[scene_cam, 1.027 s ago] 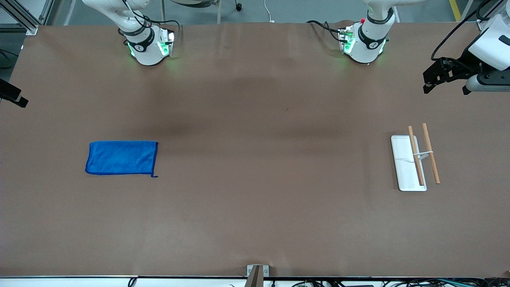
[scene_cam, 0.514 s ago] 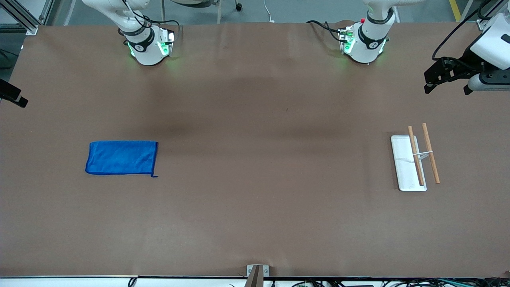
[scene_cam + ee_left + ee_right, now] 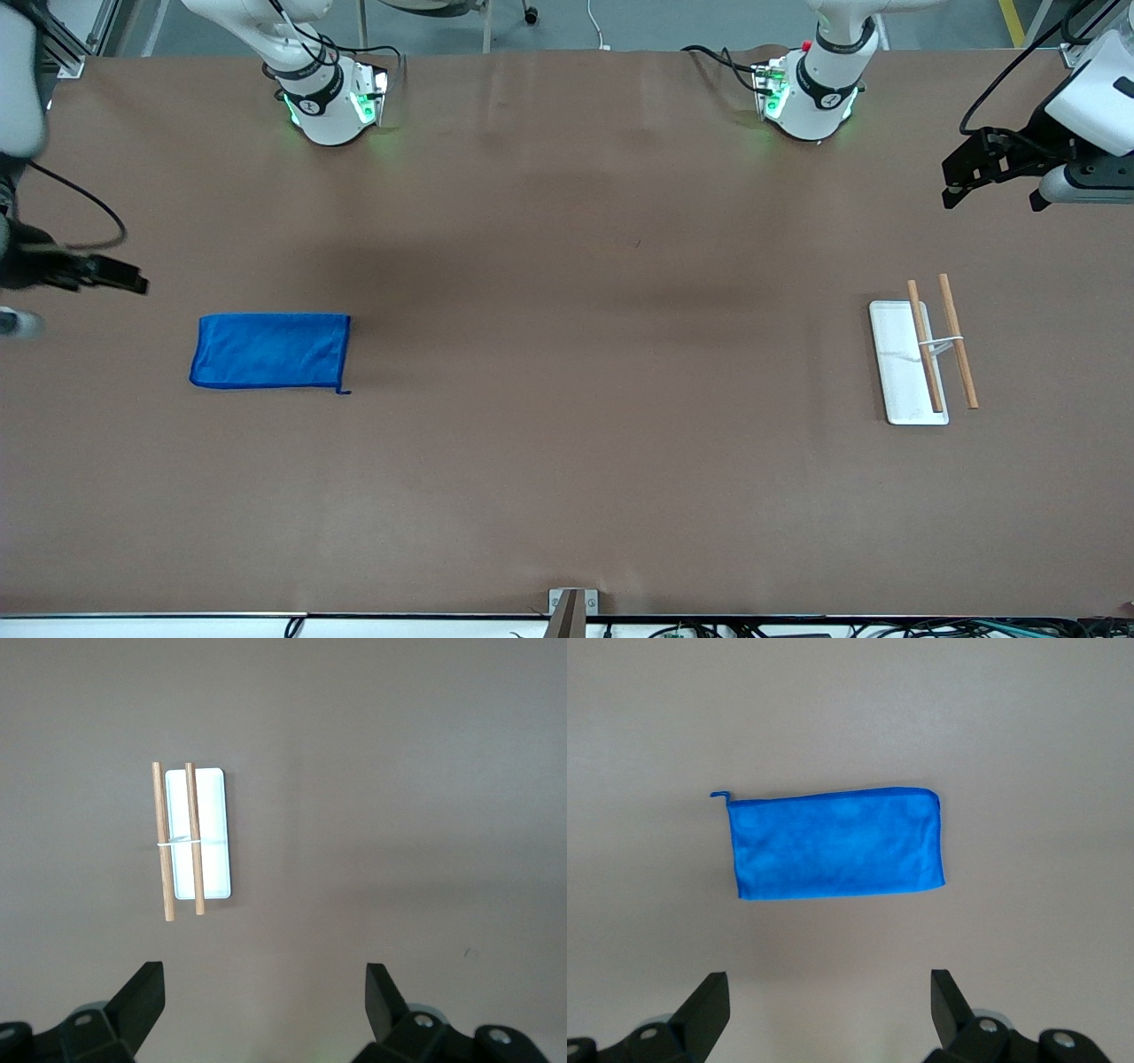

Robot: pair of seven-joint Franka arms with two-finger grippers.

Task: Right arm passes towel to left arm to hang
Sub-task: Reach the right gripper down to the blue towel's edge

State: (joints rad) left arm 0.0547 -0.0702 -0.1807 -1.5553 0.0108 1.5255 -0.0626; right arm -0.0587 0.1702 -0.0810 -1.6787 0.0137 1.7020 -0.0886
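Note:
The bright blue towel (image 3: 270,351) lies flat on the brown table toward the right arm's end, with its small loop at one corner. It also shows in the right wrist view (image 3: 837,843). My right gripper (image 3: 120,276) hangs open and empty over bare table just off the towel's edge; its own view shows it too (image 3: 828,983). My left gripper (image 3: 974,182) is open and empty, up over the table at the left arm's end, and its own view shows it as well (image 3: 266,973).
A towel rack with a white base (image 3: 897,363) and two wooden rods (image 3: 959,341) stands toward the left arm's end; it also shows in the left wrist view (image 3: 213,837). Both arm bases (image 3: 330,102) (image 3: 811,93) stand along the table's robot edge.
My right arm has swung into the front view and its gripper has come close to the towel. The left gripper has barely shifted. The towel has not moved.

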